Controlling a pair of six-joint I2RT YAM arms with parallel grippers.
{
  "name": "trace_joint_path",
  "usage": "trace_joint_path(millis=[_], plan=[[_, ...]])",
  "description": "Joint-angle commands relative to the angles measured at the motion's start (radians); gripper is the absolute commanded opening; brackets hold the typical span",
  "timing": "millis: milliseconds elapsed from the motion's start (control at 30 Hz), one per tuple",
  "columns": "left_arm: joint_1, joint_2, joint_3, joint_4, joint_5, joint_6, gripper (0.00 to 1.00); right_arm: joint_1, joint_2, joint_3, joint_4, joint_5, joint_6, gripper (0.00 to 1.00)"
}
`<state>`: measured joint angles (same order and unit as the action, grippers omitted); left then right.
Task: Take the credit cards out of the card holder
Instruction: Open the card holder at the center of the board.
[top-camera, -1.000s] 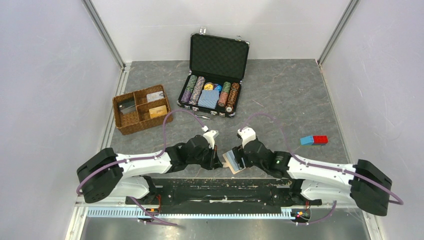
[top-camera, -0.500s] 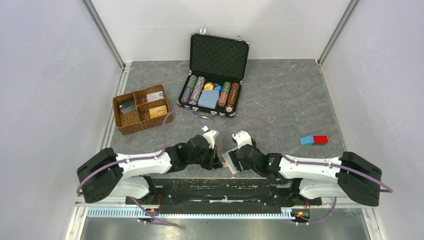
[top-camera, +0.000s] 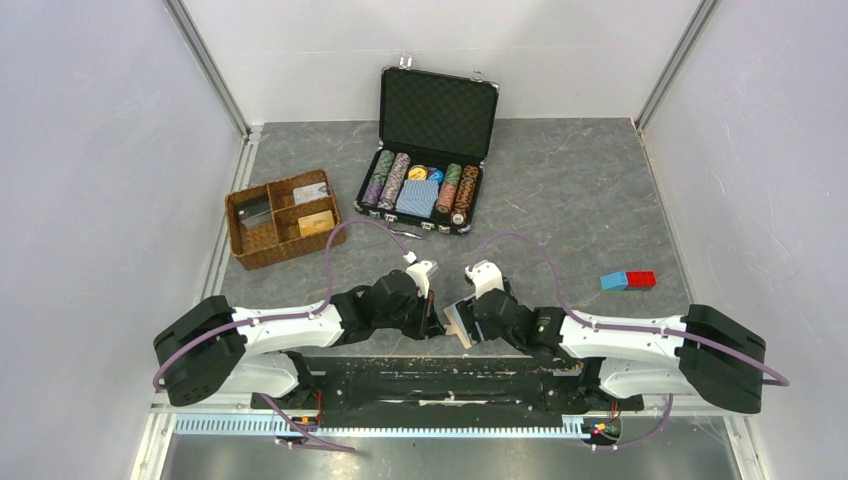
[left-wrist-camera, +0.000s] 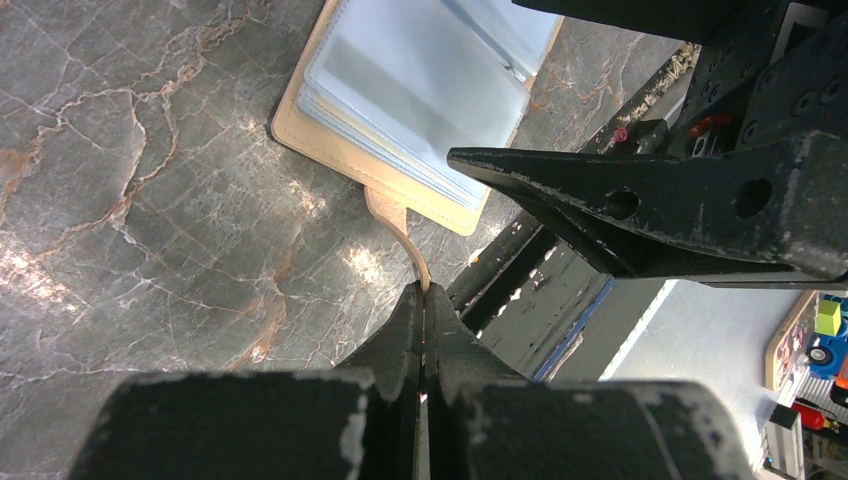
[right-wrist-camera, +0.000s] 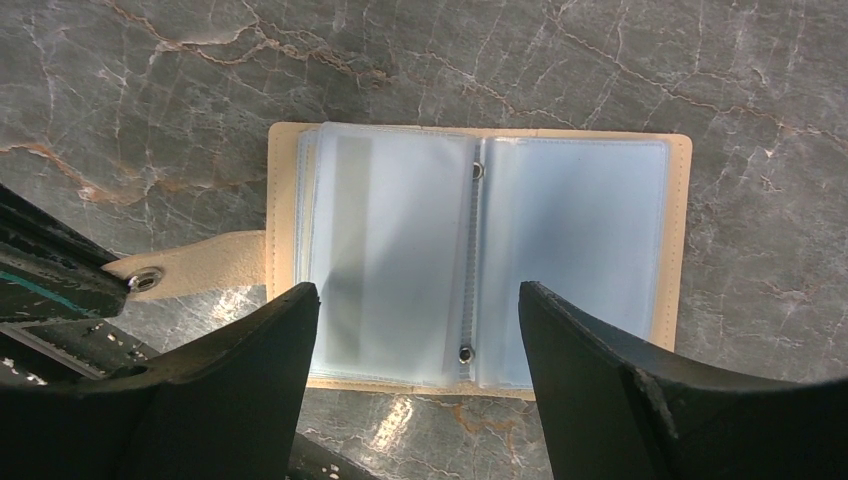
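Shifted left since a second ago, the right hand (right-wrist-camera: 417, 300) hovers wide over the one card holder (right-wrist-camera: 480, 250), which lies open on the worktop (right-wrist-camera: 600, 70) at lower centre of the top view; pulling a card looks next. The left hand (left-wrist-camera: 425, 300) pinches its strap tab (right-wrist-camera: 190, 272). Three credit cards (top-camera: 316, 222), it seems, lie in the wicker tray (top-camera: 240, 245), upper left.

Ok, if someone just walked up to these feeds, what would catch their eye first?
The tan card holder lies open near the front edge of the table, pale blue sleeves up, with the open right tool hovering over it and the left tool pinched shut on its strap tab. Further back stand an open black case of poker chips and a wicker tray.
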<state>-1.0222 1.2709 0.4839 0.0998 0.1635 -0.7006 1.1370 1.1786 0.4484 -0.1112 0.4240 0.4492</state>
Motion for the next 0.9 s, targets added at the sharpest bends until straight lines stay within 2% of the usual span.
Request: trace_joint_path(millis=[0, 867], plan=[[0.002, -0.004, 0.014, 0.023, -0.004, 0.018, 0.02, 0.009, -0.014, 0.026, 0.05, 0.003, 0.019, 0.76], [0.003, -0.008, 0.002, 0.034, -0.001, 0.009, 0.02, 0.042, 0.071, 0.014, 0.053, 0.063, 0.045, 0.76]])
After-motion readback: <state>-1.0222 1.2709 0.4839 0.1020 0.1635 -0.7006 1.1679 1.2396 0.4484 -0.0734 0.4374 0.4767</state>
